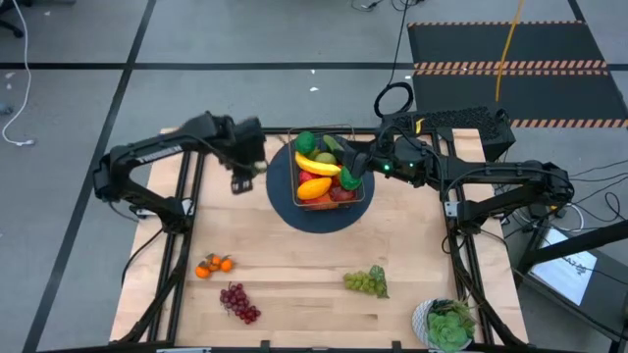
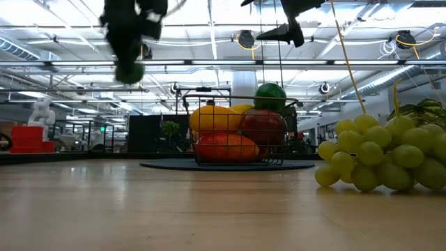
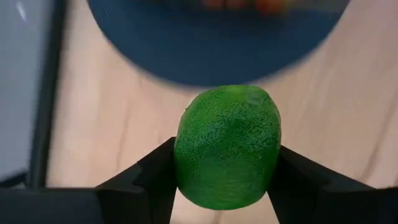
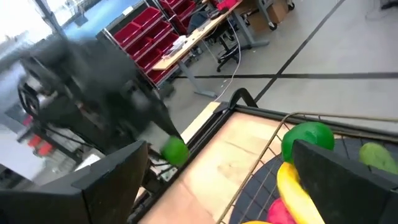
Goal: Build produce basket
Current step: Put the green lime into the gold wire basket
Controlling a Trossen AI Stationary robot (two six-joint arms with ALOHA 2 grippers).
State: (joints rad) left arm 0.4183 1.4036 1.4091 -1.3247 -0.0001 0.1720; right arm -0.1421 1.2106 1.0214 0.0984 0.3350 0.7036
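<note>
- Left gripper [image 3: 227, 186] clamped on a green lime [image 3: 227, 147] — one dark finger on each side of the fruit, seen clearly in the left wrist view.
- High view: left gripper [image 1: 253, 167] sits above the table just left of the round dark-blue mat [image 1: 287, 208], off the table surface; the low view shows the lime [image 2: 129, 72] held high in the air.
- Basket [image 1: 294, 181] of dark wire stands on the mat, near the table's back-centre.
- Produce in the basket: yellow banana [image 1: 316, 164], orange-yellow mango [image 1: 314, 187], red apples [image 1: 340, 193], green pieces at the back.
- Low view — basket [image 2: 279, 150] looks heaped, with a green fruit [image 2: 270, 95] on top.
- Right gripper [image 1: 355, 169] hovers over the basket's right side, jaws wide apart, nothing between them; the right wrist view shows its two fingers [image 4: 333, 180] spread, banana [image 4: 297, 190] below.
- Still loose on the wooden table [image 1: 294, 265]: oranges [image 1: 213, 265] front-left, purple grapes [image 1: 238, 302] near them, green grapes [image 1: 365, 282] front-right.
- Leafy plant in a white pot [image 1: 446, 324] at the front-right corner, well apart from the basket.
</note>
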